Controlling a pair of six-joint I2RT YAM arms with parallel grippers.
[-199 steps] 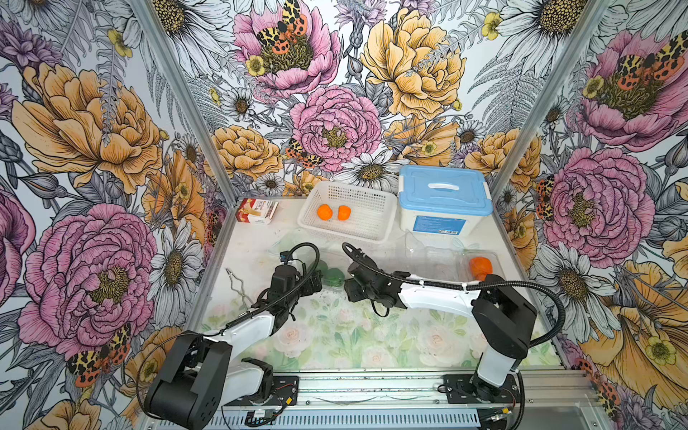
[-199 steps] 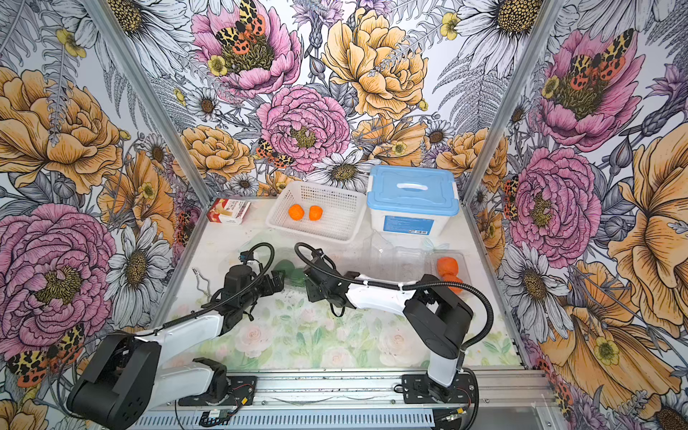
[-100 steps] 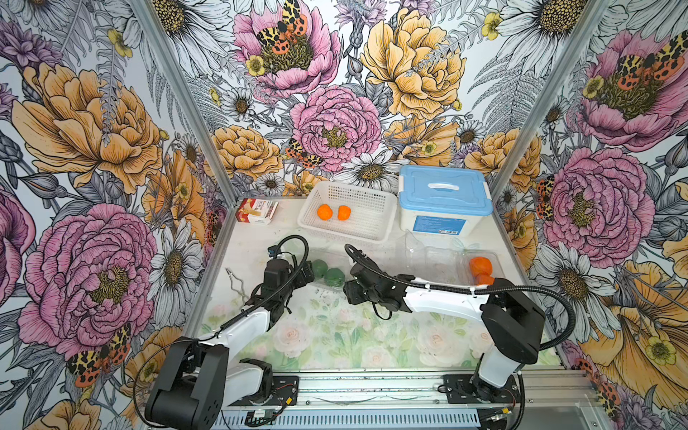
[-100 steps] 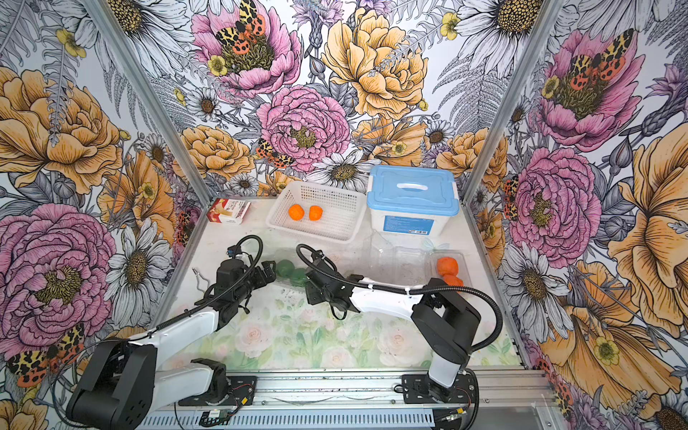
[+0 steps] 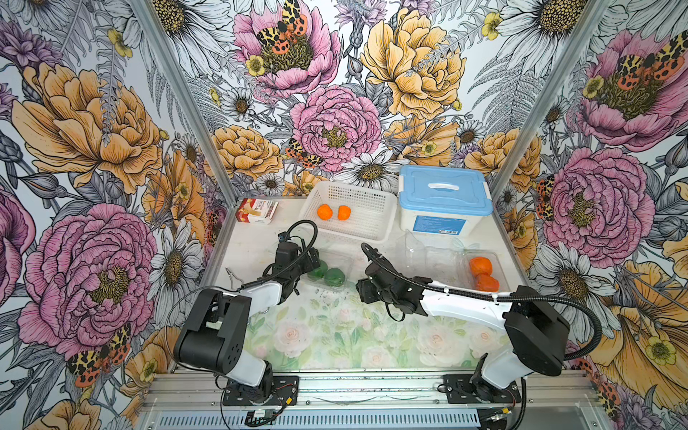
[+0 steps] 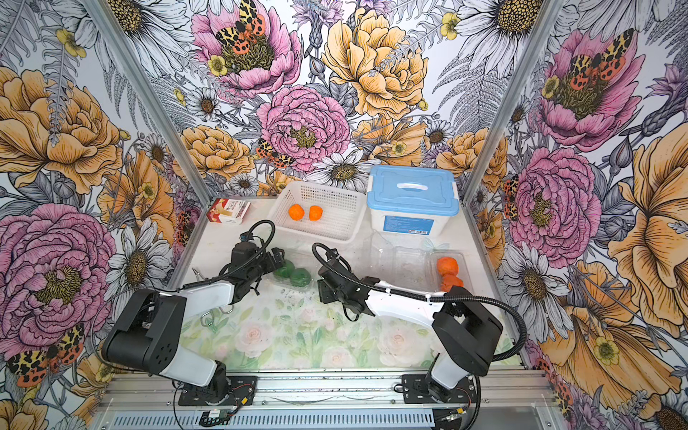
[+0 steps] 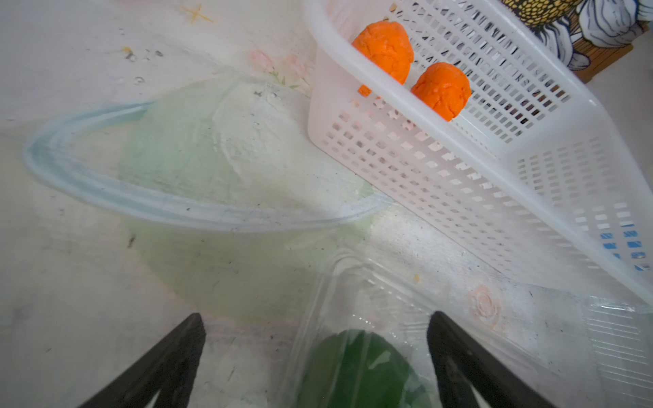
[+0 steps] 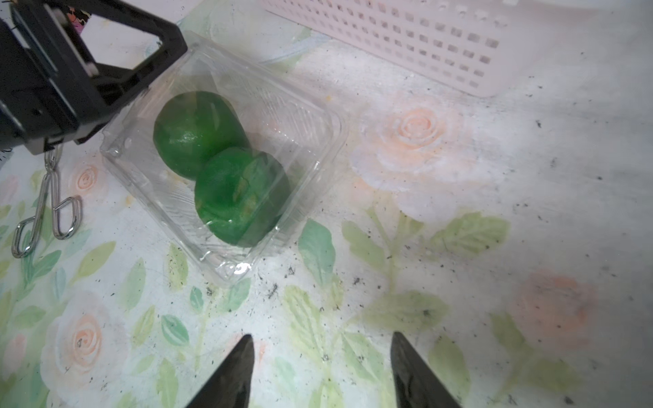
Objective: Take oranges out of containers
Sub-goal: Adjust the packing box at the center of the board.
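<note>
While the left gripper (image 5: 314, 258) hangs at the far-left end of the green-fruit clamshell (image 5: 348, 265) in mid-table, its jaws stand fully spread and hold nothing. From the left wrist, one finger (image 7: 466, 356) sits over the clear lid and its partner over bare table. Contact with the plastic? Can't tell.

Inside, lid down, two green oranges (image 8: 198, 134) lie touching, lined up far-left to near-right, and the box's long axis runs that same diagonal.

Over to the right gripper (image 8: 321, 337): roughly half spread, empty, low over the floral mat (image 8: 424, 247), just right of the box's near-right end and apart from it.

At far right, the right-hand clamshell (image 5: 497, 260) holds an orange pair (image 5: 480, 266), lined near to far, with an empty clamshell (image 5: 428, 257) just to its left. Two basket oranges (image 5: 324, 212) sit in the white basket (image 5: 372, 227) at the back.
</note>
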